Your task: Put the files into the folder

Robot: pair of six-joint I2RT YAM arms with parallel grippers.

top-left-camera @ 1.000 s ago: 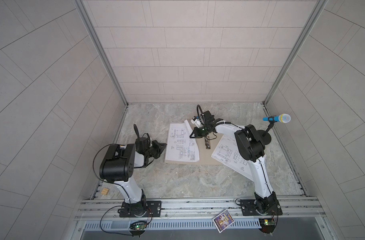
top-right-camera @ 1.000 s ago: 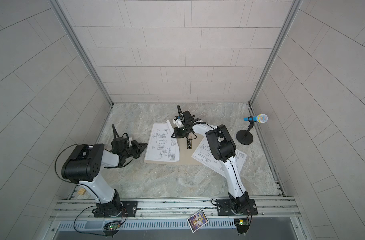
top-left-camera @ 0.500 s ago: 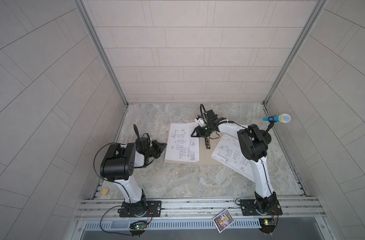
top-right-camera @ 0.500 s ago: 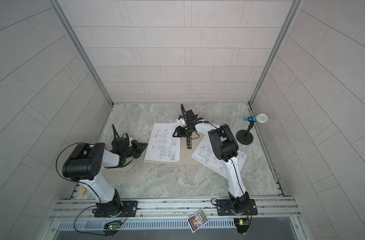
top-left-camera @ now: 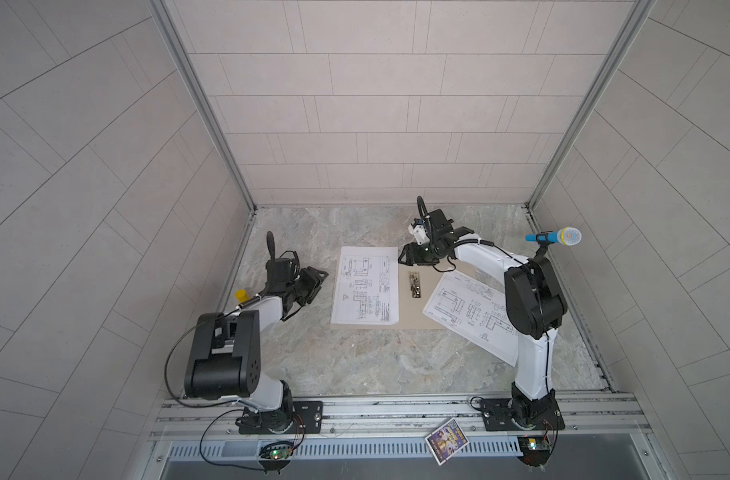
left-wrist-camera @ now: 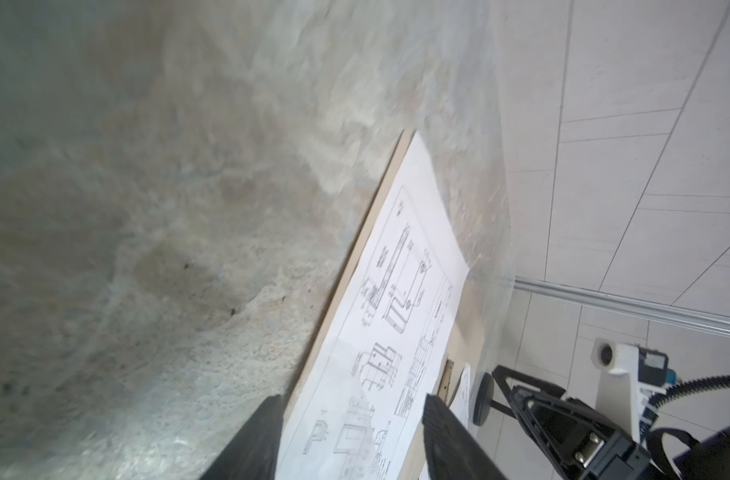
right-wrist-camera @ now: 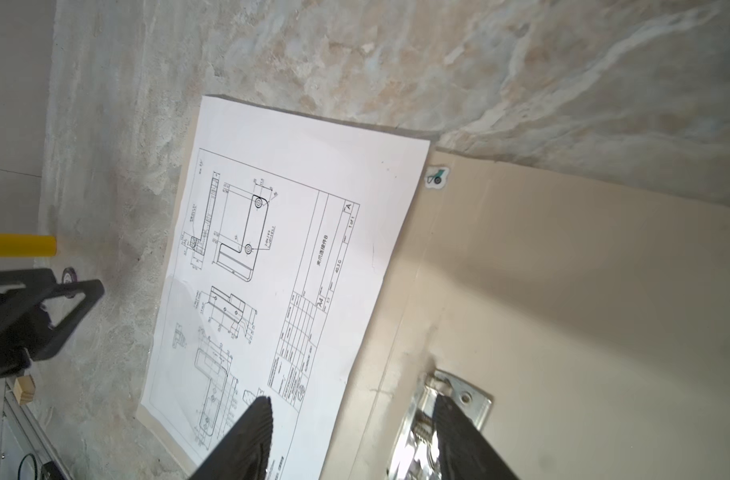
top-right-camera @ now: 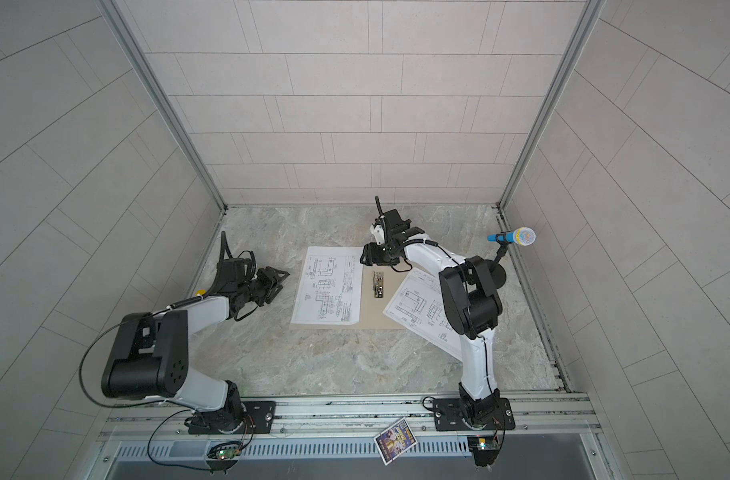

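Two files (top-right-camera: 328, 286) are lying on the open folder (top-left-camera: 409, 309): left sheet (top-left-camera: 365, 284) straight, right sheet (top-left-camera: 467, 311) skewed, overhanging the table (top-left-camera: 355, 357); left jaws and right jaws are standing spread, empty.

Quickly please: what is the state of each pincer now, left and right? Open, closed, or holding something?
Left pincer: open, holding nothing.
Right pincer: open, holding nothing.

Sheet (right-wrist-camera: 288, 266) lies flat on the open folder (right-wrist-camera: 563, 291), with the clip (right-wrist-camera: 459, 395) close by. Right gripper (right-wrist-camera: 351, 405) has its fingers spread, nothing between them, one covering part of the clip.
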